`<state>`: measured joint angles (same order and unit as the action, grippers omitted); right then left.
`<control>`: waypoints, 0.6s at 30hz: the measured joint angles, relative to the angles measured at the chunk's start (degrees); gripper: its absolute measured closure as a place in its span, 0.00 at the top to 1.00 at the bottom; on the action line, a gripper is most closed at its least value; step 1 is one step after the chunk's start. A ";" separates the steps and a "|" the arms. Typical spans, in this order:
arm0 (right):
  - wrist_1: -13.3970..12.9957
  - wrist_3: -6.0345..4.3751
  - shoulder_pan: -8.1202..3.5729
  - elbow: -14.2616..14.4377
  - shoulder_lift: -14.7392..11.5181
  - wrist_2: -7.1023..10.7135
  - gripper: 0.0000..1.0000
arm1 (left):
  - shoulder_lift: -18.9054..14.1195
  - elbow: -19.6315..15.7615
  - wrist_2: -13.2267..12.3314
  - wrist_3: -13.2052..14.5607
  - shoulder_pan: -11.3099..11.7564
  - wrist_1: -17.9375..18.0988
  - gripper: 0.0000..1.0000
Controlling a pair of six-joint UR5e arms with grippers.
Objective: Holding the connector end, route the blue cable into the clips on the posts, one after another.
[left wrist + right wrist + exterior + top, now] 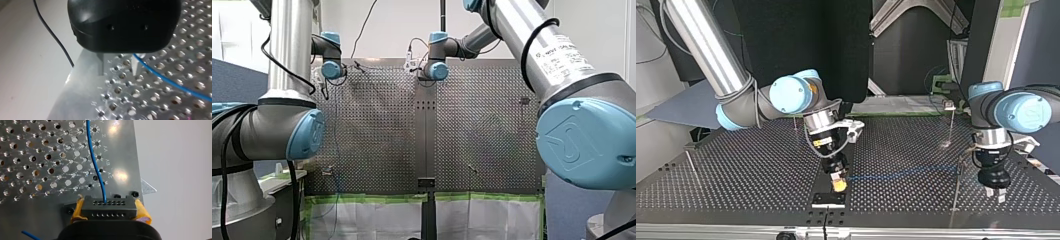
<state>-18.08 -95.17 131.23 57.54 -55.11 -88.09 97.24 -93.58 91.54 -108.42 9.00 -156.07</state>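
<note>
- My right pincer [838, 184] stands low over the perforated metal bench [736, 170] at the lower centre of the top view, its arm reaching in from the upper left
- In the right wrist view its yellow pads [141, 213] are clenched on the two sides of a black rectangular connector block [107, 208] with rows of small holes
- A thin blue cable [95, 167] leaves the connector's face and runs ahead of the pincer across the bench's holes, close to the bench's edge
- In the top view the cable draws a nearly level line from the right pincer toward the right of the frame, as far as a thin upright metal post [957, 187]; whether it sits in a clip there cannot be told
- A second thin post [952, 125] stands farther back, right of centre, with the cable running by it
- A flat black plate [828, 200] lies on the bench just below the right pincer in the top view
- My left pincer [995, 194], black, hangs at the lower right of the top view, just above the bench, right of the near post
- In the left wrist view its two metal fingers [100, 65] stand apart, released, nothing between them; the blue cable passes just beside one finger
</note>
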 joint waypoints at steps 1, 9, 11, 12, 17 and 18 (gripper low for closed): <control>0.03 -0.01 -0.01 0.00 0.00 0.01 0.00 | 0.00 0.00 0.45 0.29 -0.03 -0.54 0.98; 0.16 -0.10 -0.14 0.00 0.02 0.04 0.00 | 0.00 -0.01 4.41 -0.31 -0.53 -5.25 0.98; 0.23 -0.17 -0.24 0.00 0.02 0.05 0.00 | 0.00 -0.26 4.35 -0.97 -0.54 -6.24 0.98; 0.26 -0.23 -0.30 0.00 0.03 0.05 0.00 | -0.03 -0.66 4.00 -1.48 -0.45 -6.90 0.98; 0.32 -0.63 -0.65 0.00 0.05 0.09 0.00 | -1.38 -3.15 1.55 -3.25 -0.01 -9.83 0.98; 0.34 -0.66 -0.74 0.00 0.06 0.12 0.00 | -2.03 -3.91 0.79 -3.46 -0.04 -10.58 0.98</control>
<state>-17.74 -95.83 130.49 57.54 -55.04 -87.97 95.21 -97.49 92.33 -111.88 8.96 -166.65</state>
